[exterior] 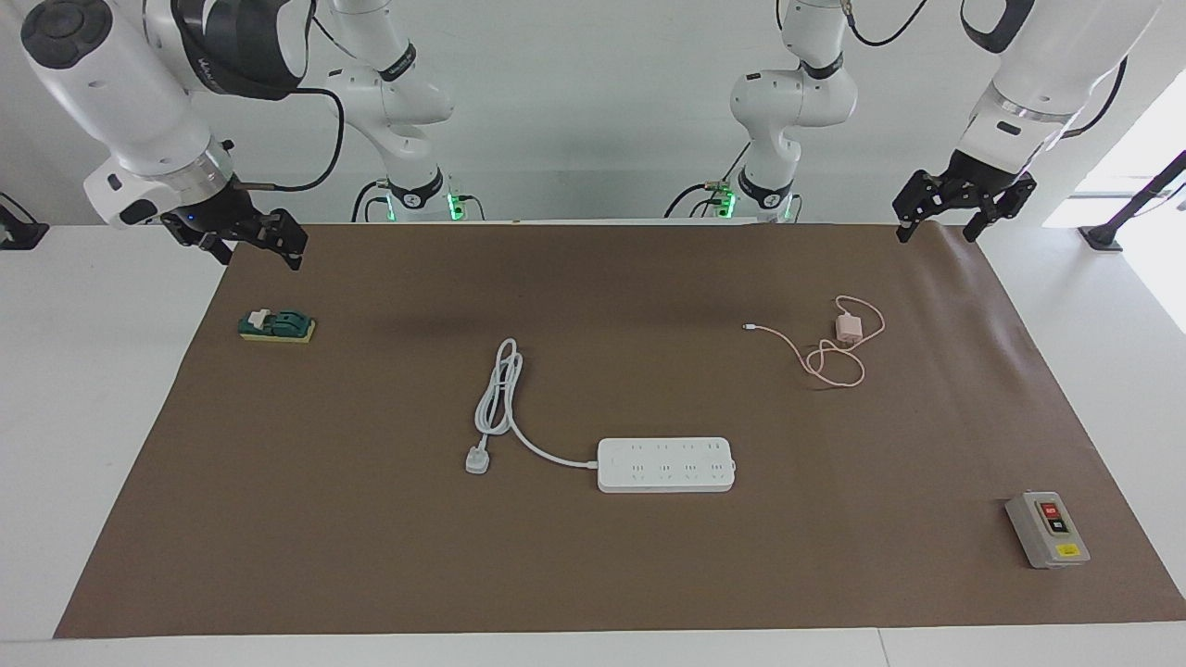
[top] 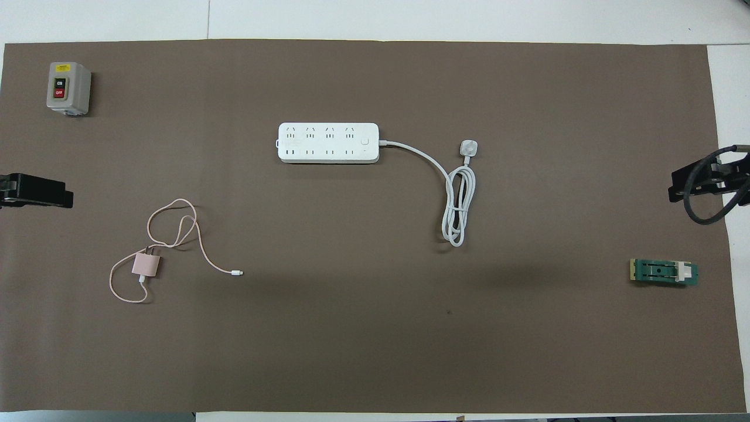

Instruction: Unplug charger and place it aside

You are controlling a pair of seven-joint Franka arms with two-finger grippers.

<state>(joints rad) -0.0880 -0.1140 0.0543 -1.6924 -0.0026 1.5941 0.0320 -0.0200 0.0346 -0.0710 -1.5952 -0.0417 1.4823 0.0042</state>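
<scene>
The pale pink charger [exterior: 848,327] lies on the brown mat [exterior: 371,556] with its thin pink cable looped around it and the small connector lying free. It is apart from the white power strip [exterior: 665,464], nearer to the robots and toward the left arm's end. No plug sits in the strip's sockets. It also shows in the overhead view [top: 145,265], as does the strip [top: 328,142]. My left gripper [exterior: 936,236] hangs open and empty over the mat's edge at its own end [top: 35,190]. My right gripper [exterior: 259,261] hangs open and empty over the mat's edge at its end [top: 703,181].
The strip's thick white cord [exterior: 496,398] lies coiled beside it toward the right arm's end. A grey box with red and black buttons [exterior: 1047,530] stands farthest from the robots at the left arm's end. A small green and yellow block [exterior: 276,326] lies near the right gripper.
</scene>
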